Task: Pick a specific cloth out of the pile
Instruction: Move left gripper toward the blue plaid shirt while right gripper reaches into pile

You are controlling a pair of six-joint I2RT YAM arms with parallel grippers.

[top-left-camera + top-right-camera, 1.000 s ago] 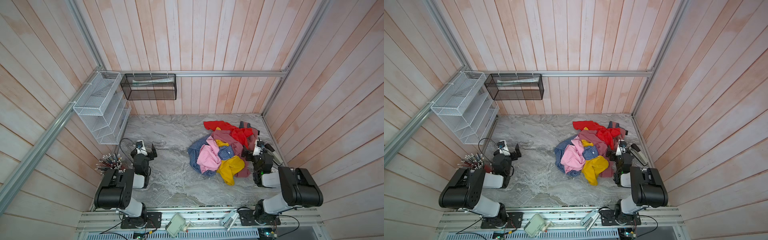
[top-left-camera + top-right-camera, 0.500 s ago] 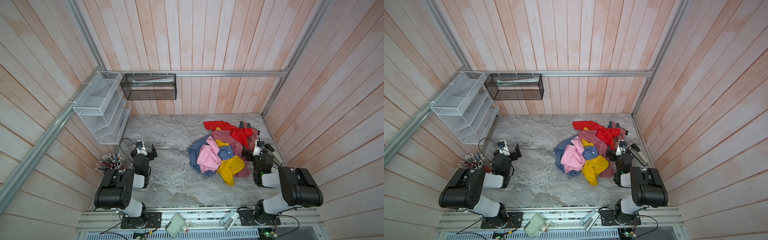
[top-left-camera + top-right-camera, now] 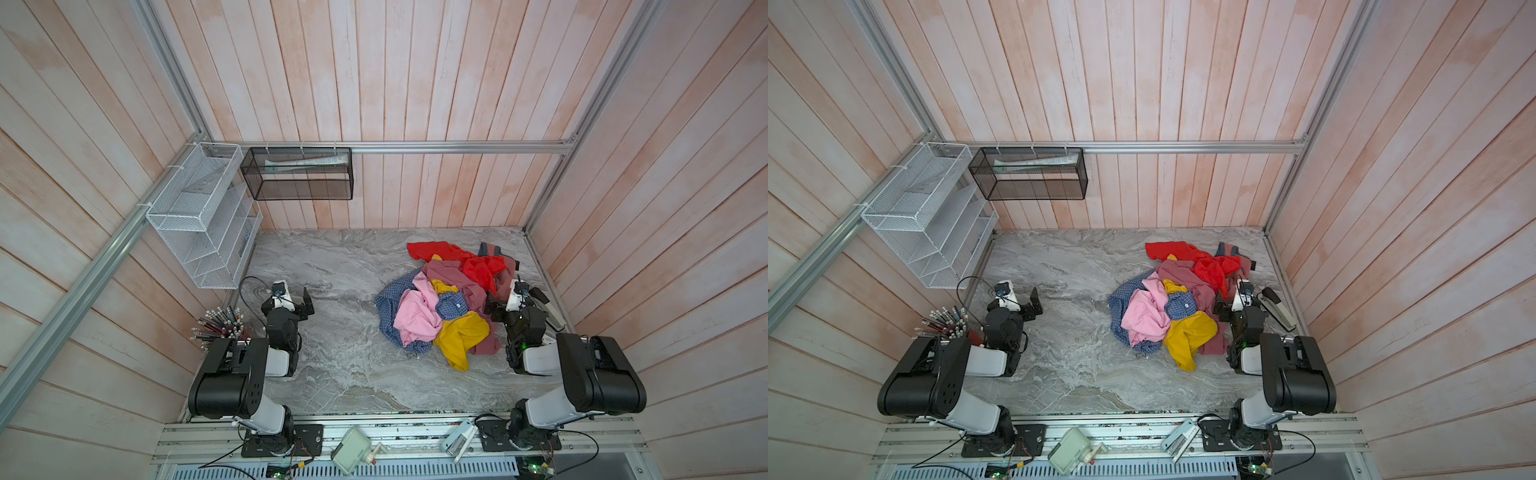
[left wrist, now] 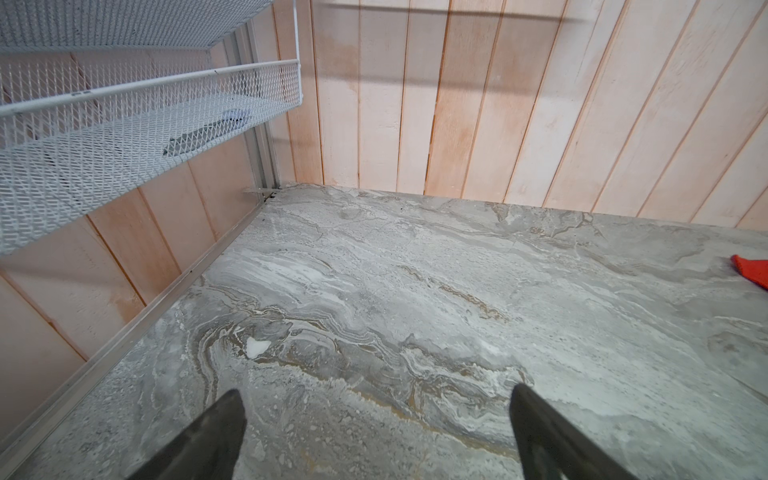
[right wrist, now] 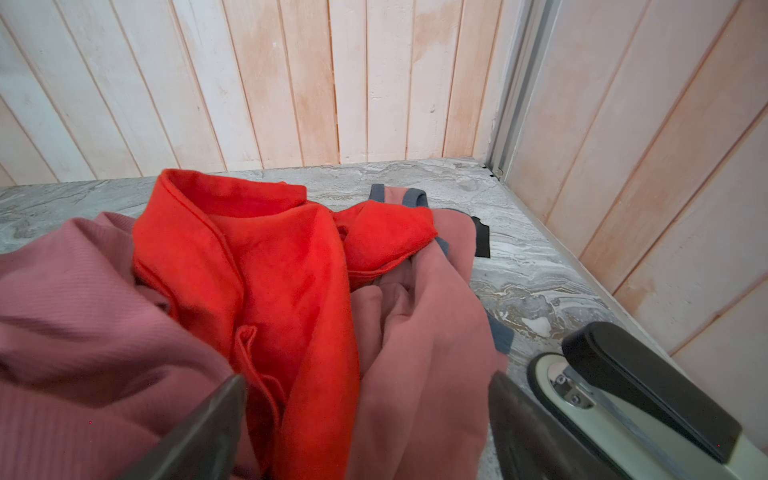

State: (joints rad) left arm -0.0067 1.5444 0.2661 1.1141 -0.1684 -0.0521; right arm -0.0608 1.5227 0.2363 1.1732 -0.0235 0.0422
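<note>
Pile, checked cloth unmoved since earlier; left gripper, right gripper jaws wide, empty

Stapler, white rack, black basket, pencils

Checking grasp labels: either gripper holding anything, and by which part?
Nothing held: left gripper open over bare table; right gripper open at the edge of the pile, clamping nothing.

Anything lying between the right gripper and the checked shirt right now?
Yes. The dusty rose garment bunches between the right gripper and the checked shirt; the pink garment and mustard garment lie over its middle.
</note>
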